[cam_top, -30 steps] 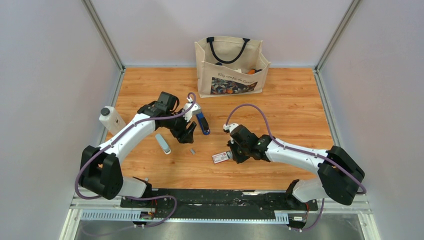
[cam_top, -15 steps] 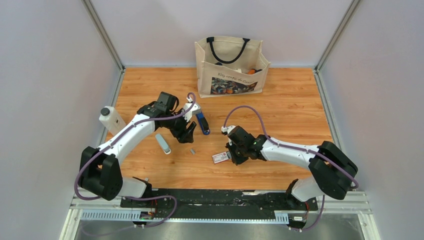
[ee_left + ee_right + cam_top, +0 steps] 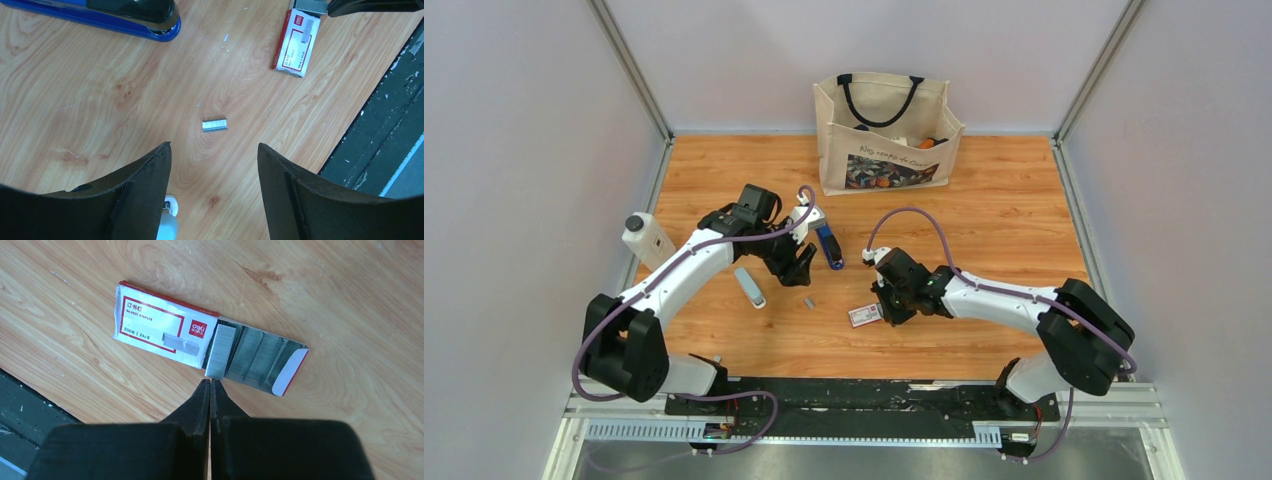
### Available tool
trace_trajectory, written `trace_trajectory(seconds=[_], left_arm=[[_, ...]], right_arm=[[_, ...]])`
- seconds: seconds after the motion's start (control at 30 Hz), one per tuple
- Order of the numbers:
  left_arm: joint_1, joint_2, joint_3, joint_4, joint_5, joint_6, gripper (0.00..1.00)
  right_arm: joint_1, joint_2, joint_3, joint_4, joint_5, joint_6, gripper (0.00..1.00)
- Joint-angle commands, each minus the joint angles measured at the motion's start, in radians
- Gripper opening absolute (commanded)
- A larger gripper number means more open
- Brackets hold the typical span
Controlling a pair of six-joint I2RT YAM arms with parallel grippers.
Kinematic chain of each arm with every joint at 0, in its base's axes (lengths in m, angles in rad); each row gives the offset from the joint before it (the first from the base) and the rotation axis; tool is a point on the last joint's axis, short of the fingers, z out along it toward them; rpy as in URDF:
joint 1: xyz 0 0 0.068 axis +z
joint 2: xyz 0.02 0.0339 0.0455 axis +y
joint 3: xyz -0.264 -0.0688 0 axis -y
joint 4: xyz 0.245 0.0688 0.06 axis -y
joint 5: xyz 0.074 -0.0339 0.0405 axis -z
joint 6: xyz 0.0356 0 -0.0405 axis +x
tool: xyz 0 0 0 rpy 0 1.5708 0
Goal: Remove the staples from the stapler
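Stapler (image 3: 828, 246) status for that frame. Left claw (image 3: 214, 146) stood wide and held nothing, hovering straight over one short strip of staples (image 3: 214, 124) that lay loose on the worktop (image 3: 1004, 220). Stapler lay flat on the wood just beyond that strip, near the claw, not touched.

To the right, the white-and-red staple box (image 3: 162, 332) lay with its inner tray (image 3: 292, 367) slid partway out and rows of grey staples showing. One block sat at the sleeve end, a bit proud of the rest. Right claw (image 3: 210, 382) was fully closed and empty, tips at the near edge of the tray by that block. Touching or just off, couldn't tell.

Further out: white-grey stick tool (image 3: 749, 287) left of the left claw, small white bottle (image 3: 646, 238) at the left edge, canvas tote (image 3: 884, 130) at the back.

Progress call: one strip looked already out of the stapler, so the unload seemed mostly done. No view looked into the magazine, so whether more sat inside was open. Left to do, as I read it: pick up the loose strip, park it (likely with the box), then check the magazine.
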Motion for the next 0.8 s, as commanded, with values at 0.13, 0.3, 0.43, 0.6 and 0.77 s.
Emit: trace_trajectory(seconds=[0.13,0.3,0.43,0.6,0.77], left_arm=[[-0.006,-0.039,-0.011,0.011,0.005,0.013,0.72],[-0.006,-0.044,-0.010,0.009,0.002,0.016,0.72],[-0.004,-0.045,-0.007,0.008,0.004,0.012,0.72],[-0.004,-0.048,-0.014,0.009,0.005,0.010,0.72],[-0.006,-0.050,-0.021,0.011,0.008,0.013,0.72]], right_arm=[[0.003,0.008,0.037,0.035,-0.003,-0.022,0.00],[0.003,-0.004,0.032,0.031,-0.017,-0.021,0.00],[0.001,-0.006,0.031,0.034,-0.017,-0.021,0.00],[0.003,0.019,0.049,0.034,-0.019,-0.025,0.00],[0.001,0.016,0.058,0.037,-0.014,-0.030,0.00]])
